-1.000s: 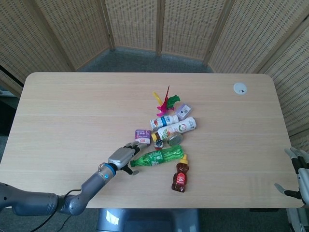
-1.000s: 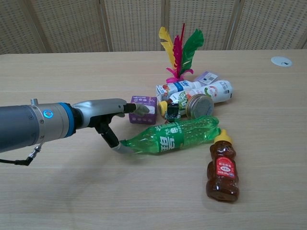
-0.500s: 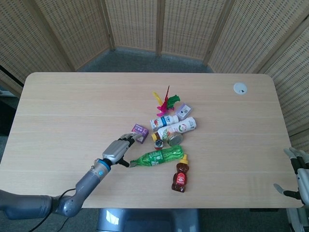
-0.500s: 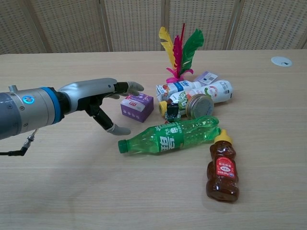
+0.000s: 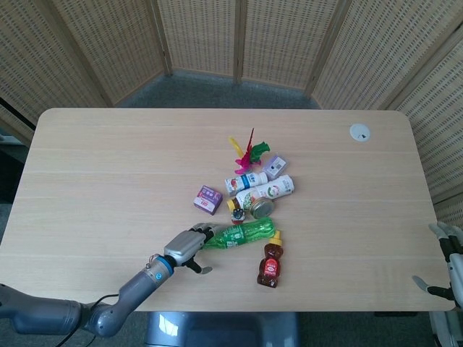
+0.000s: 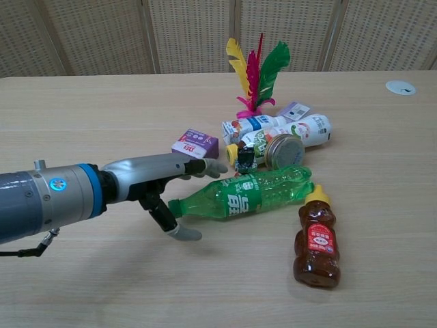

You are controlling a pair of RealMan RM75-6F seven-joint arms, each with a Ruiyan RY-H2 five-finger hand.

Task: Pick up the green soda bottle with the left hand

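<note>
L hand (image 6: 158, 183) at green soda bottle (image 6: 244, 194) cap

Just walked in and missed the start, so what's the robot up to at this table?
The left hand is reaching for the green soda bottle, which lies on its side on the table. Its fingers are spread around the cap end, not yet closed on it. The right hand sits idle at the table's edge. A honey bottle lies beside the soda bottle.
</note>
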